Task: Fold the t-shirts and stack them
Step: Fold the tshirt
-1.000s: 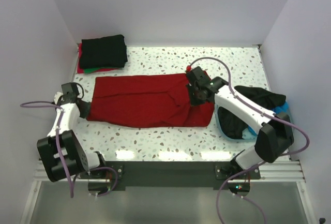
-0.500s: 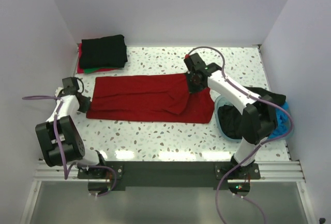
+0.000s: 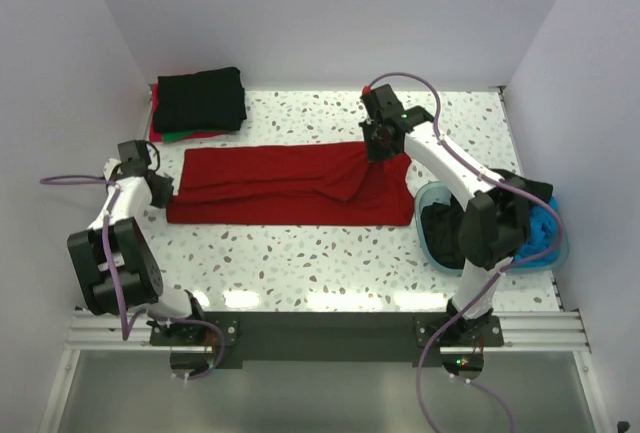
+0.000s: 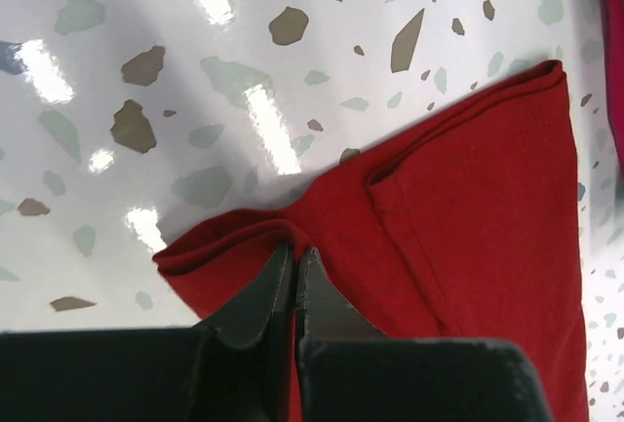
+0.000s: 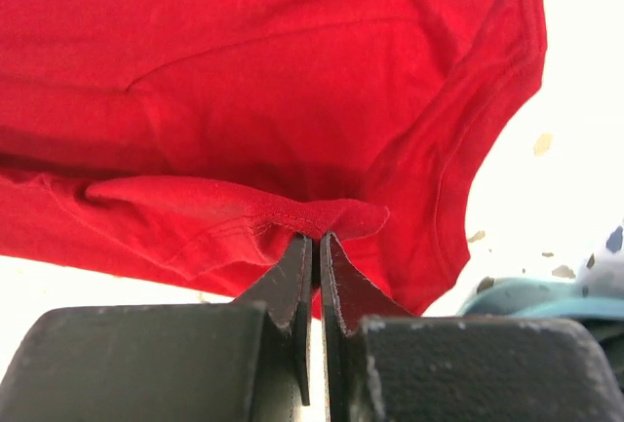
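A dark red t-shirt lies folded lengthwise across the middle of the table. My left gripper is shut on its left edge; in the left wrist view the cloth bunches at the fingertips. My right gripper is shut on the shirt's upper right part and lifts a fold; in the right wrist view the hem is pinched between the jaws. A folded black t-shirt lies on green and red ones at the back left.
A teal plastic basin at the right holds black and blue shirts. White walls close in the table on three sides.
My right gripper has carried the shirt's near edge away from me, towards the back, narrowing the shirt. My left gripper has shifted slightly back with the left edge.
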### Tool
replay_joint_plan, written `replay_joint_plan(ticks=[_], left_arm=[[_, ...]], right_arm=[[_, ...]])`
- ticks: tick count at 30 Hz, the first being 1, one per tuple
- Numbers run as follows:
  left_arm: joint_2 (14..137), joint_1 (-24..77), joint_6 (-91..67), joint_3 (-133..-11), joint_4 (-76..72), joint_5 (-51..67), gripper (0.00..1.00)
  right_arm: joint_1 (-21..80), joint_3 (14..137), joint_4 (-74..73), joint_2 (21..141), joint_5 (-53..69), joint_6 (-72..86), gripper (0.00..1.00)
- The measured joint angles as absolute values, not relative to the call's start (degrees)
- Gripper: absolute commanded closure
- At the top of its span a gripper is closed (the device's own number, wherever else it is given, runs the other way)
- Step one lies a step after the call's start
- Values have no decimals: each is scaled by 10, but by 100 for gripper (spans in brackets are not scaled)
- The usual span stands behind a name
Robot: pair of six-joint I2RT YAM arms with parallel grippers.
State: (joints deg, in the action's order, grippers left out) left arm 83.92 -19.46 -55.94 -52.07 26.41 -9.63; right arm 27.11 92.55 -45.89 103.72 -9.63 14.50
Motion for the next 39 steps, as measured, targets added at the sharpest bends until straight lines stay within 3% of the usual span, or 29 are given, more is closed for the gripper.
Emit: replay_joint_plan(ticks=[1,2,3,4,5,7,11,12,14,17,23,28,39], left_arm=[[848,-195,-559,-524,261,-95,100],[867,-194,-559,-531,256,-94,80],[874,-194,-559,-533,255,-93,80],[890,-193,-556,-538,253,-92,43],[905,-193,-549,-543,250,-91,27],[930,-193,-545,-557,247,-90,0],[939,-193,-538,-577,247,-87,0],[936,-193,-536,-581,246,-87,0],[925,-193,-528,-584,245,-87,0],[893,-193,-513,-584,254,-88,0],[793,-192,-462,-562,267,-85,0],[700,-190,-442,-474,287,-75,0],[677,-190,-412,-437,318,-57,0]], right_arm=[[269,935,-459,1049,-95,142,100],[267,948,-461,1064,-94,140,100],[265,959,-458,1077,-94,138,100],[262,976,-459,1097,-93,134,100],[260,992,-458,1116,-91,130,100],[254,1030,-458,1162,-88,121,89],[247,1112,-456,1258,-79,100,58],[247,1126,-455,1276,-80,94,42],[247,1143,-460,1298,-80,87,33],[247,1134,-463,1293,-79,87,1],[247,946,-422,1141,-32,104,1],[262,810,-354,1004,48,144,1],[343,791,-287,1057,79,201,1]])
